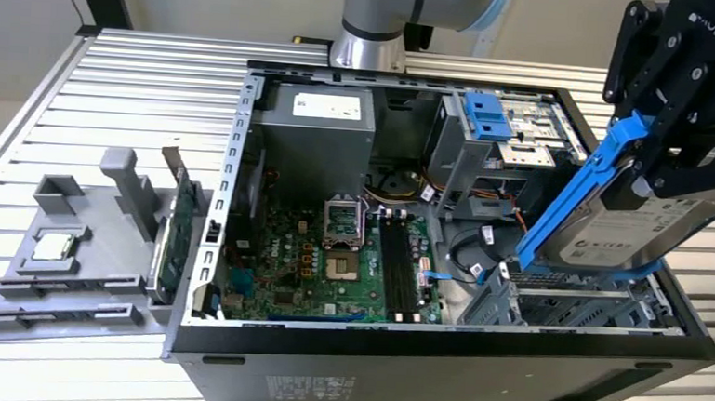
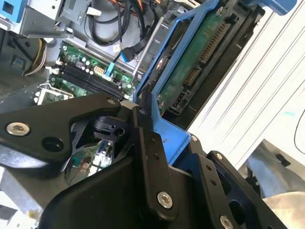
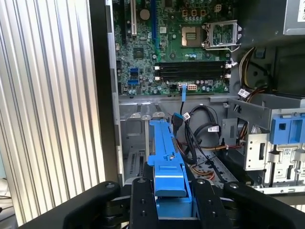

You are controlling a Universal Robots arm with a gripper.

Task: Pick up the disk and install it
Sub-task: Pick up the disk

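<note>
I have the black fingers (image 3: 143, 202) clamped on the blue plastic rails of the disk (image 1: 630, 226), a flat silver-grey slab (white label on its face) held tilted above the open computer case (image 1: 422, 368) on the ribbed metal bench (image 1: 128, 93).
</note>
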